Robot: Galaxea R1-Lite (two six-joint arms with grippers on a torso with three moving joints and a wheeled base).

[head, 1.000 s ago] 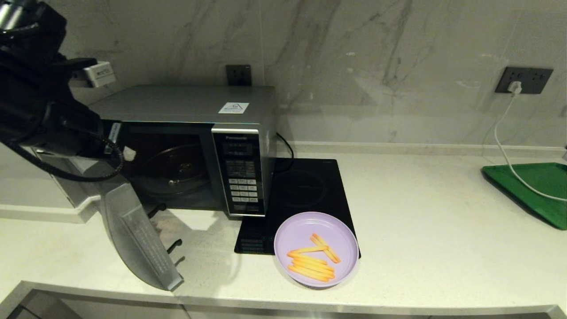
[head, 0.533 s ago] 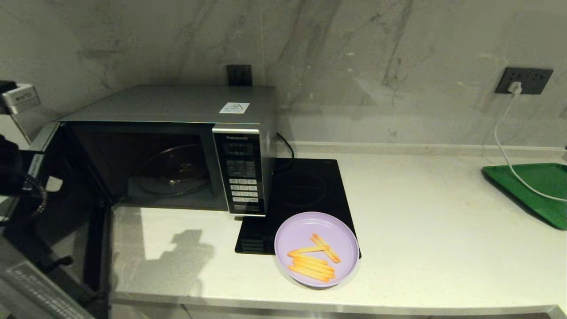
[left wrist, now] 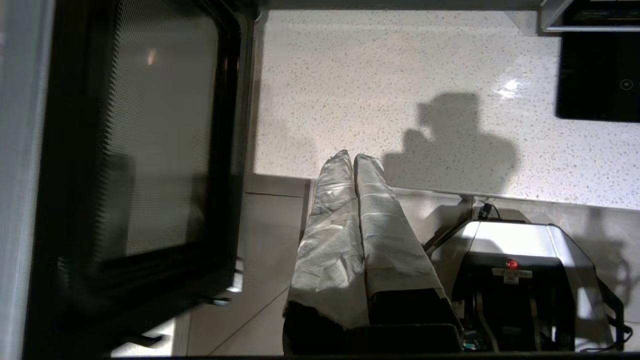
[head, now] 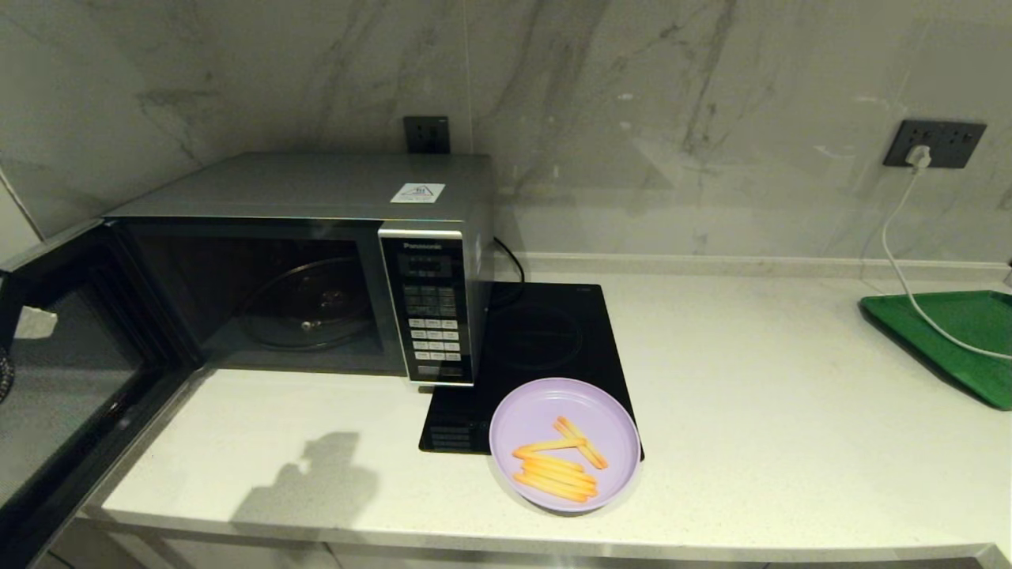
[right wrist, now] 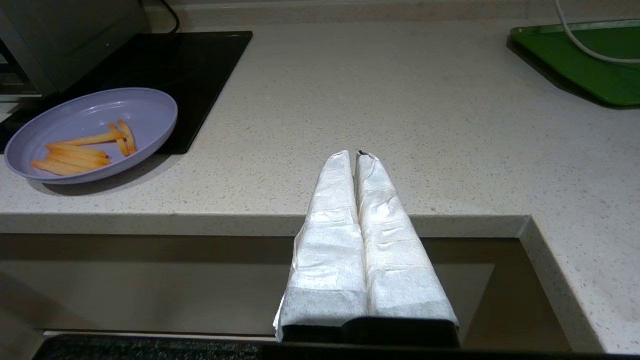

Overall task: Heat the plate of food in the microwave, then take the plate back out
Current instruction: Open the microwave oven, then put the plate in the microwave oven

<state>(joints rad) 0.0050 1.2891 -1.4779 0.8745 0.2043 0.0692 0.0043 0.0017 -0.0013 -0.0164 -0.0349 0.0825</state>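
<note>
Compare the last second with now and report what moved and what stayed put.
The left arm swung off the head view's left edge; the left gripper is shut and empty. The microwave door now stands wide open. The plate of food and right gripper stayed put.

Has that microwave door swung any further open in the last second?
Yes. The microwave door has swung further out to the left, away from the keypad panel, leaving the cavity fully exposed.

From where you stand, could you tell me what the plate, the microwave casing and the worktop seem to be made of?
The plate looks like matte lilac plastic: even colour, soft sheen, moulded rim. The microwave casing seems brushed silver metal, though painted plastic is possible. The worktop looks like polished speckled stone or quartz, with fine flecks and glossy highlights.
</note>
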